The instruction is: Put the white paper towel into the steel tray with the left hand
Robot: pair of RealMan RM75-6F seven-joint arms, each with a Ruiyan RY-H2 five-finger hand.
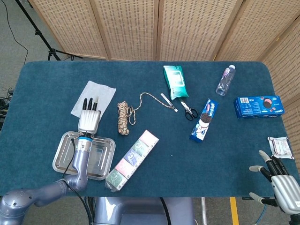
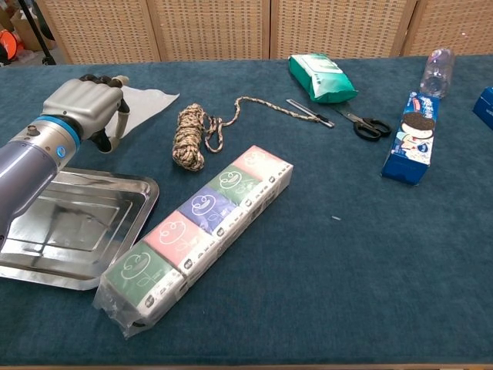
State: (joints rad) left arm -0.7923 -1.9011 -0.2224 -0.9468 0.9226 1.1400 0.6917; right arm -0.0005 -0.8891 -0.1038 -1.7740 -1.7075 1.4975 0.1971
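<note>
The blue-clothed bench [image 1: 154,164] carries the steel tray [image 1: 63,157] near its front-left edge. Just beyond it lies the white paper towel [image 1: 96,91] — the left hand [image 1: 88,120] points forward, closing on its near part. The right hand [image 1: 281,180] hangs off the front-right corner, fingers spread, empty. Labels are unreadable.

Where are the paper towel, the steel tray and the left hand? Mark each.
paper towel [image 1: 99,90]: head view, bare far part of the sheet.
steel tray [image 1: 102,158]: head view, bare floor by its right rim.
left hand [image 1: 88,120]: head view, back of the hand.
</note>
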